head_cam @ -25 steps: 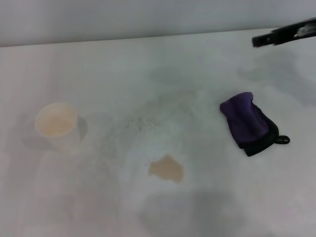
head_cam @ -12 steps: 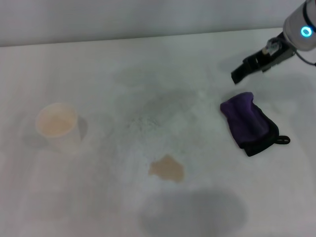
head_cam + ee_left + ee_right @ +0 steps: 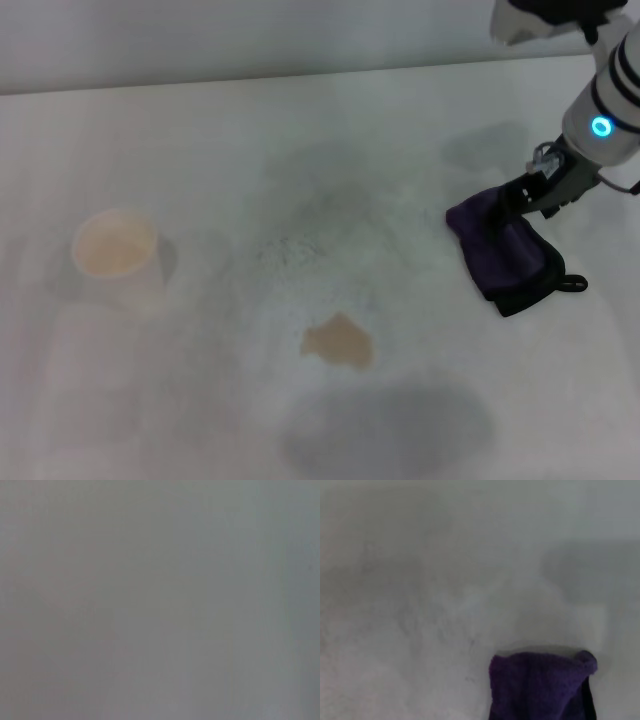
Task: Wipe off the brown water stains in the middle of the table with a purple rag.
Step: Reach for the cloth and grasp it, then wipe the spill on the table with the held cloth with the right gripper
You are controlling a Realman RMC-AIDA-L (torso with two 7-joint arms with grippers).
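Since the right tool (image 3: 512, 196) is hanging right over the far end of the purple rag (image 3: 505, 252), that's the relation everything turns on: the rag lies near the right edge of the worktop (image 3: 200, 140), its long axis running from the far end under the tool toward the near-right corner, with the little black loop at the near end. Brown water stains (image 3: 338, 341) sit in the middle, closer to the near edge, well apart from the rag and off toward the left edge from it, so I'd guess the cloth needs grabbing first, then dragging that way. Right arm is clearly the nearer one; the left tool isn't visible anywhere, and its wrist camera shows just blank grey. Honestly can't tell if the right tool's fingers are spread or pinched, since they blend into the dark cloth. Right wrist view only catches the rag's (image 3: 540, 685) far end, cut off at the frame.
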